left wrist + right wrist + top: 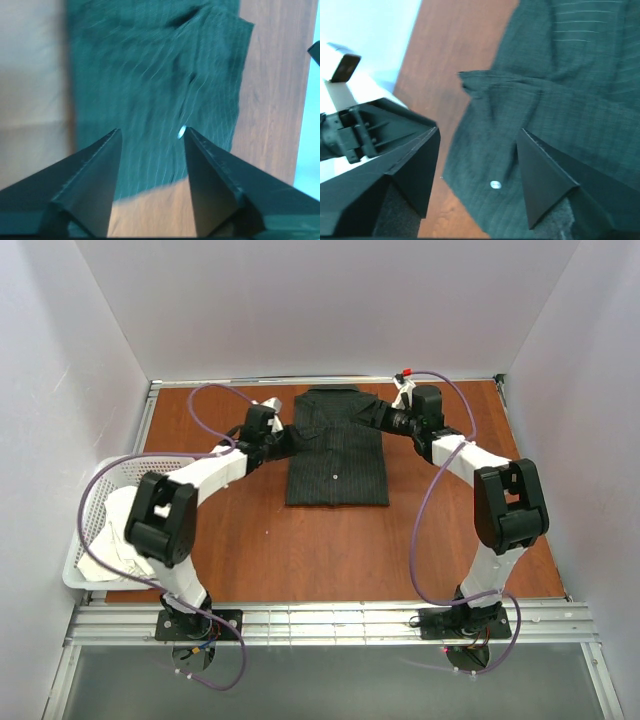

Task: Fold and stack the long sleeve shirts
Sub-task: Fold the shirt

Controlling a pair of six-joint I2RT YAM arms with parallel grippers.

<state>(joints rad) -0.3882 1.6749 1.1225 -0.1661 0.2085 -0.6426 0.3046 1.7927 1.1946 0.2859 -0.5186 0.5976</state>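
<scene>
At the left edge of the frame sits the basket of pale laundry. The shirt lies flat on the worktop at upper centre. Its sleeves are tucked in so it reads as a rectangle, with the collar toward the far wall.

My worries, left to right. If the left pincer closes where it hangs, at the shirt's upper left edge, it may catch only the top layer (the tucked sleeve, I'd guess) and drag the fold open. If the right pincer bites at a different depth or lifts out of step, I'd expect the cloth to skew and the fold to come out crooked. A fingertip scraping the worktop could also bunch the fabric.

The left pincer is spread wide with nothing between its fingers. Cloth and a pale button show beneath the gap, and I cannot tell whether the tips touch. The right pincer is likewise wide and empty, over the upper right edge.
</scene>
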